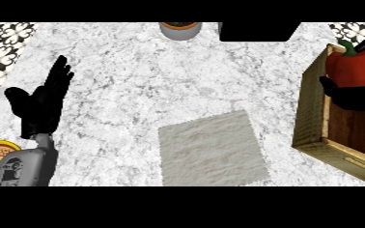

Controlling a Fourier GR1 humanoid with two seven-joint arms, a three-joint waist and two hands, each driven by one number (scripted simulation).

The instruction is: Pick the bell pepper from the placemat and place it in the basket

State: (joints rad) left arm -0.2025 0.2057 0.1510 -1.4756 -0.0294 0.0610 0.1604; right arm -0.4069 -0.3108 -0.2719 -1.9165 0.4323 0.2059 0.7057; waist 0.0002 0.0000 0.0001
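My right hand (pixel 343 96), mostly cut off by the view's edge, curls round the lower part of the red bell pepper (pixel 345 67) and holds it above the wooden basket (pixel 311 106). The grey placemat (pixel 212 149) lies bare, well to the left of that hand and nearer to me. My left hand (pixel 41 106) rests open, fingers up, far across the speckled white stone counter (pixel 143 77). The dark mark on my left forearm (pixel 21 166) is too small to read. Beyond my hands stand a round pot (pixel 180 30) and a black box (pixel 258 31), with patterned tiles (pixel 14 43) at the corners.
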